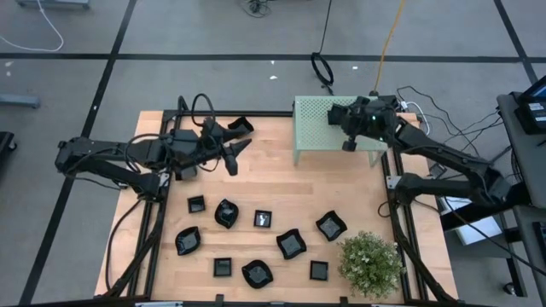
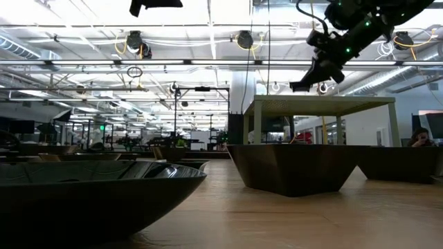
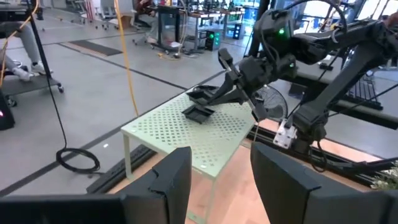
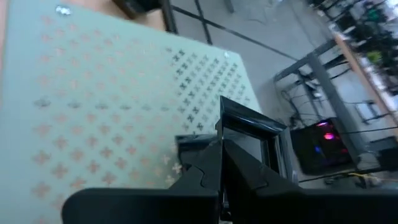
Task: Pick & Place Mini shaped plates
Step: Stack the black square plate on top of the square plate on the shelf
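Several mini shaped plates, glossy and black, lie flat on the wooden table (image 1: 281,192). Among them are a square one (image 1: 196,205) and a wavy-rimmed one (image 1: 291,245). My right gripper (image 4: 222,155) is shut on one small square plate (image 4: 249,134). It hovers over the pale green perforated stand (image 1: 320,128) at the table's far right. My left gripper (image 1: 239,141) hangs open above the table's far left part, pointing toward the stand. Nothing is between its fingers (image 3: 165,186). My right gripper pinches the square plate by one edge of its rim (image 4: 239,121) between its two shut fingers. The fingers slant downward toward the stand's top. In the low view the plate (image 2: 302,86) is clear of the stand, a little above its top (image 2: 318,101).
A green bushy plant (image 1: 368,264) stands at the near right corner. The plates on the table fill its near half. Two of them loom close in the low view, one nearest (image 2: 83,194) and one farther back (image 2: 294,169). Cables (image 1: 324,68) lie on the floor beyond the far edge.
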